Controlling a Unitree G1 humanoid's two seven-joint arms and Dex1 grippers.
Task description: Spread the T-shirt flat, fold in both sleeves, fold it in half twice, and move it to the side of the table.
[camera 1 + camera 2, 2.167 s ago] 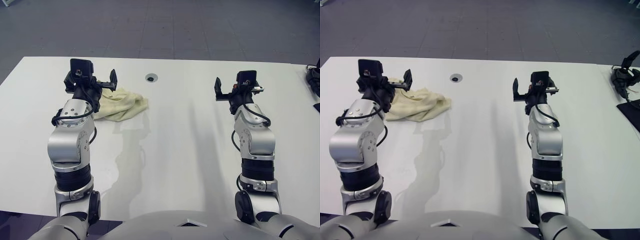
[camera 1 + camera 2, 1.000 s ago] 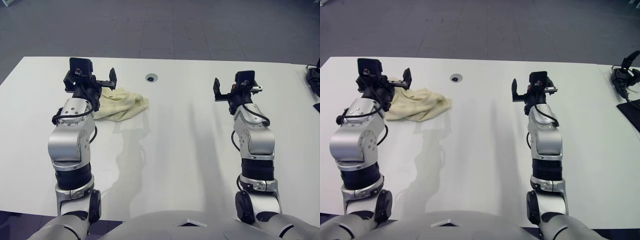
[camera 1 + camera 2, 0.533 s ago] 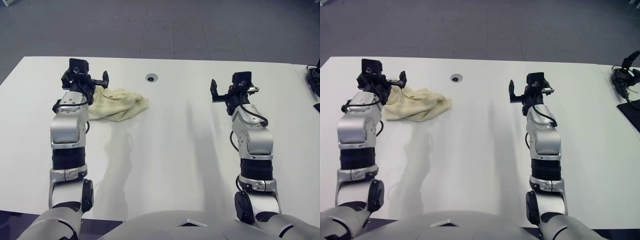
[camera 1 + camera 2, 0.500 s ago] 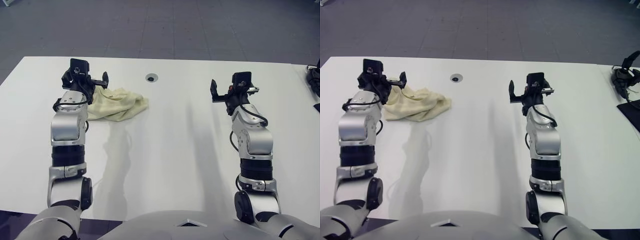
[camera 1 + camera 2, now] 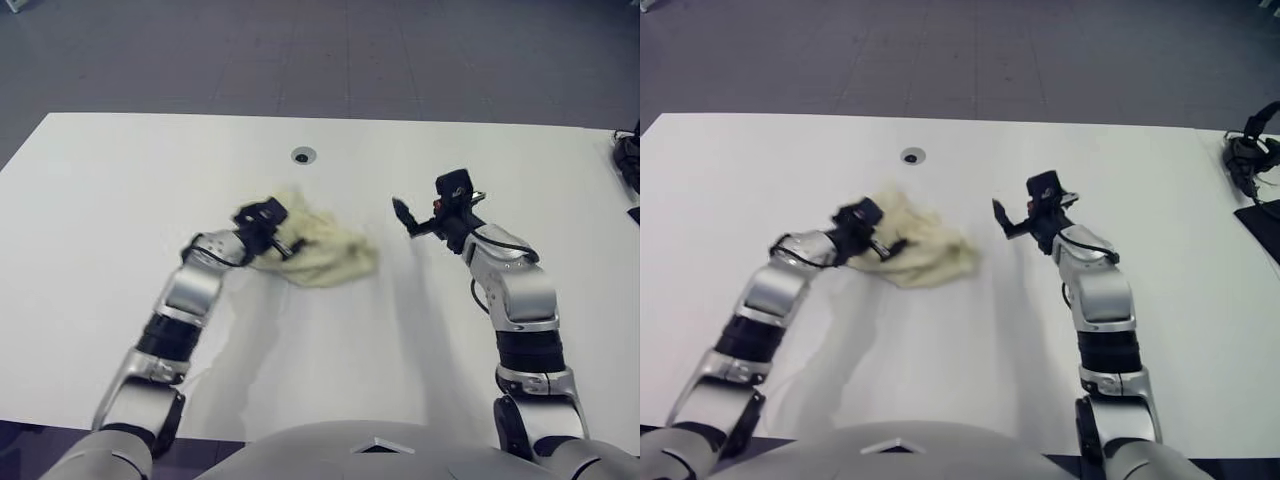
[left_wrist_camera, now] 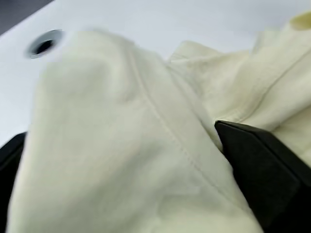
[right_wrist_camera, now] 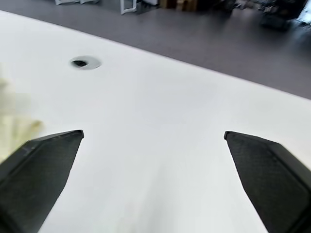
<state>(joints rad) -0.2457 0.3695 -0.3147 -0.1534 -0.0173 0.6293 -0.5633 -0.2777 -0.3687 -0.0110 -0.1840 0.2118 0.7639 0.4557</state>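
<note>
Wide white rectangular tabletop (image 5: pixel 100 170) with a small round grey cable port (image 5: pixel 302 155), dark grey tiled floor (image 5: pixel 330 50) beyond

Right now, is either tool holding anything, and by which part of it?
The left tool is open and holds nothing, its fingers around a bunched fold at the T-shirt's left side; which part of the garment cannot be told. The right tool is open and empty.

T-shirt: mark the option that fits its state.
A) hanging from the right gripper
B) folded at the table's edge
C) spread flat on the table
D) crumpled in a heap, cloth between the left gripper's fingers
D: the T-shirt lies bunched up, with cloth between the fingers of the left gripper.
</note>
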